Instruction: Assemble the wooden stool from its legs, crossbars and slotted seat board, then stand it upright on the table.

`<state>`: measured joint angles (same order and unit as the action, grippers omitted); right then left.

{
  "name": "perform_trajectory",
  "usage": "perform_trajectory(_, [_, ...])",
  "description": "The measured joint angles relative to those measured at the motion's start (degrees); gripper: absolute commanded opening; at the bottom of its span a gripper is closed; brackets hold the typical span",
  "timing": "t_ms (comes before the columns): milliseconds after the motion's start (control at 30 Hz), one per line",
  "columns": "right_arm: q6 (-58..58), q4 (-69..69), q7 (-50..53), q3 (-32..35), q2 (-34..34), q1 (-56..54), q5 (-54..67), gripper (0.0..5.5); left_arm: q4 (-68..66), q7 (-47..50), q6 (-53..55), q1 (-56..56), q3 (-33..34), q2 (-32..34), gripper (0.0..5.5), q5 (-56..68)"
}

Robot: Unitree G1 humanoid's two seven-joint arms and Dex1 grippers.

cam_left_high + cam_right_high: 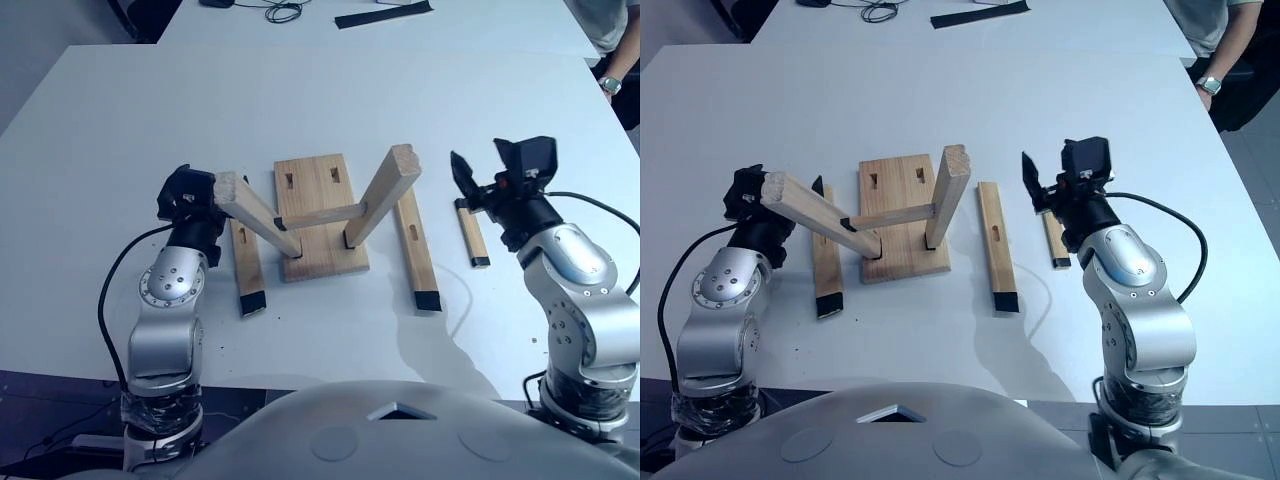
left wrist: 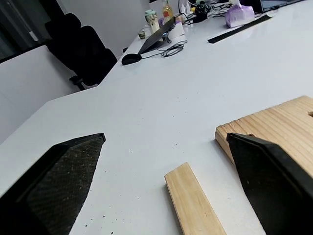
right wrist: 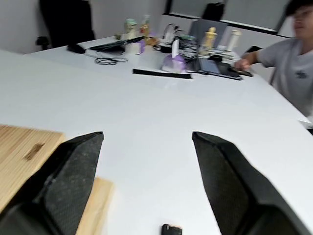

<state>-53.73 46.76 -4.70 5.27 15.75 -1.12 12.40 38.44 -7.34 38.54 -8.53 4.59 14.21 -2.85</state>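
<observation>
Left eye view: white table (image 1: 120, 110) with the seat board (image 1: 310, 180) flat mid-table, two tilted legs (image 1: 385, 195) stuck in its slots and joined by a crossbar (image 1: 320, 214), and loose legs (image 1: 415, 250) lying flat on either side. A short bar (image 1: 472, 235) lies further right, near the right claw (image 3: 146, 134), whose fingers are spread and empty. The left claw (image 2: 166, 138) is also wide apart and empty, by the top of the left tilted leg.

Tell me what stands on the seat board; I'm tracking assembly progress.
Two legs joined by a crossbar stand tilted on the seat board. Two slots show bare; the leg ends hide what lies beneath.
</observation>
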Motion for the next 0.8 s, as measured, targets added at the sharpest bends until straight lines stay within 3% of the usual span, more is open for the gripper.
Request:
perform_trajectory(267, [-2.4,-0.3,5.3,1.7,-4.0,0.4,-2.3,3.36,2.1,-0.4,3.3,-2.8,0.1,-1.4,4.35,2.0])
perform_trajectory(433, [-4.6,0.3,7.0,3.3,-3.2,0.4,-4.6,3.36,5.1,-0.3,8.5,-1.8,5.3,-0.7,4.35,3.1])
perform_trajectory(533, [-8.6,1.5,7.1,-4.1,-4.3,-2.1,-4.3,3.36,7.0,-0.2,13.8,4.8,4.3,-0.3,4.35,3.9])
perform_trajectory(667, [-15.1,4.2,6.2,-16.8,-11.1,-7.4,-0.6,3.36,8.2,0.1,22.4,15.6,-2.2,-1.4,4.35,4.5])
perform_trajectory(800, [-21.2,4.3,7.6,-17.3,-12.0,-11.3,-2.4,3.36,9.0,2.9,29.7,18.2,-5.5,-2.7,4.35,3.0])
